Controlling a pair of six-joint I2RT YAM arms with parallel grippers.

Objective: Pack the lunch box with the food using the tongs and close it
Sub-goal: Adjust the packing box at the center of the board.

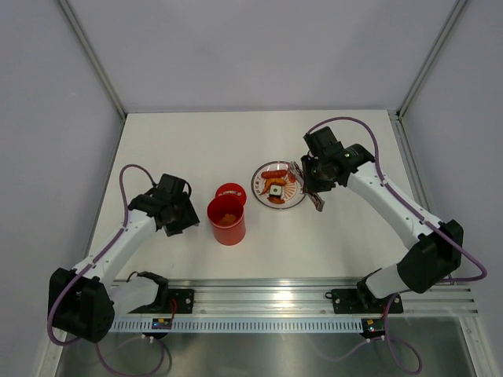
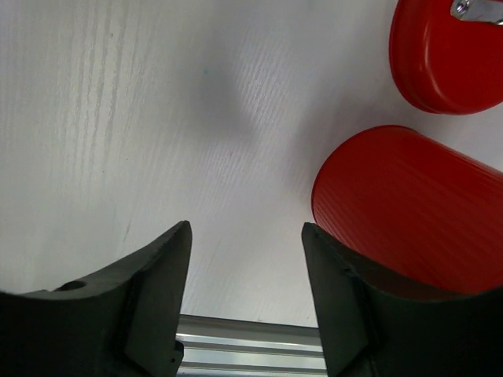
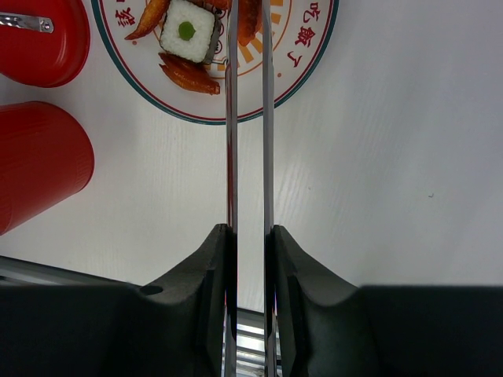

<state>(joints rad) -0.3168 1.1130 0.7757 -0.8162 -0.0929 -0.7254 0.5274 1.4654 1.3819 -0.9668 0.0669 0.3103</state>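
From above, the red lunch box point(image 1: 226, 234) stands open near the middle of the bench point(image 1: 196, 141), a little toward the near edge. There is an orange-brown piece point(image 1: 228, 218) inside it. Its lid point(image 1: 230, 191) lies flat just behind it, on the far side. To the right is the plate point(image 1: 257, 179) with more food, among it a black-and-white roll point(image 1: 275, 189). The left hand point(image 1: 179, 218) is just left of the lunch box, and the right hand point(image 1: 313, 179) is at the right rim of the plate.

In the left wrist view, the left hand point(image 2: 245, 271) has its jaws well apart. Only bare bench shows between them, so it holds nothing. The lunch box point(image 2: 409, 204) is just beside one finger; I cannot tell if they touch.

In the right wrist view, the right hand point(image 3: 250, 251) is closed tight on the tongs point(image 3: 231, 141). Their two arms run close together out over the plate point(image 3: 310, 71). The roll point(image 3: 187, 30) and a fried bit point(image 3: 189, 75) lie just left of them.
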